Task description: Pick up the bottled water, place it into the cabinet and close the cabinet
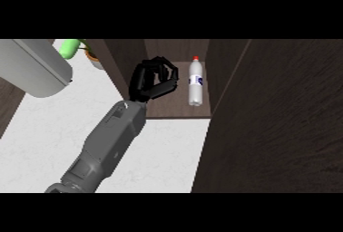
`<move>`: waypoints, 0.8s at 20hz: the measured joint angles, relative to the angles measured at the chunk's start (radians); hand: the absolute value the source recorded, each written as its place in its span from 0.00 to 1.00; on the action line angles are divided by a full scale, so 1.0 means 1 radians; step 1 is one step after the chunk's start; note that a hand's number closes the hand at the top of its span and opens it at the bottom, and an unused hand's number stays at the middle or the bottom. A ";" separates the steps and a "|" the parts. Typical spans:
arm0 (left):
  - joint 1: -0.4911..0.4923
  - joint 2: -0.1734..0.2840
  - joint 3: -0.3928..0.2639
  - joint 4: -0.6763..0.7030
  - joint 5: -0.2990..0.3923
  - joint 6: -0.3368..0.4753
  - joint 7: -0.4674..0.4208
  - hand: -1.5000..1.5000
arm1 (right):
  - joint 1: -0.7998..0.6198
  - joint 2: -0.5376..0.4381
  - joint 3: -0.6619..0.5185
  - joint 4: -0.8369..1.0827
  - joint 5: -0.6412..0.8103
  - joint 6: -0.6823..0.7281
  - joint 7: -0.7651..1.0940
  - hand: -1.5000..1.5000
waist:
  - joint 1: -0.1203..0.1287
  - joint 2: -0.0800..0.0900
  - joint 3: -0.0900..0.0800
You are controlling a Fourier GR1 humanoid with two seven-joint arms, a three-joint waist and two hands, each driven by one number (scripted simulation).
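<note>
A clear plastic water bottle (195,83) with a red cap and a dark blue label is lying on the brown wooden floor of the open cabinet (175,112). The bottle is long and thin, and its cap is pointing to the back of the cabinet. A black hand (153,80) on a grey arm is being held inside the cabinet, just to the left of the bottle. The fingers are being curled in, but nothing is being held in them, and the bottle is not being touched. Which hand it is cannot be told for sure. A big dark wooden cabinet door (275,122) is standing open on the right side. The counter (40,140) is white and looking like stone. A rounded grey object (36,68) is sitting at the upper left, with something green (69,48) behind it
</note>
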 measured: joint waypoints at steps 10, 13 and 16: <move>0.336 0.013 -0.119 -0.454 0.060 -0.014 0.114 1.00 | 0.013 -0.057 0.003 -0.009 0.005 -0.013 -0.010 0.00 | 0.031 -0.011 0.001; 0.481 0.047 -0.149 -0.622 0.064 0.002 0.148 1.00 | -0.008 -0.070 0.015 -0.009 0.004 0.001 0.010 1.00 | 0.038 -0.011 0.001; 0.625 0.087 -0.189 -0.807 0.064 0.018 0.187 1.00 | -0.026 -0.086 0.022 -0.006 -0.001 0.025 0.020 1.00 | 0.042 -0.008 0.002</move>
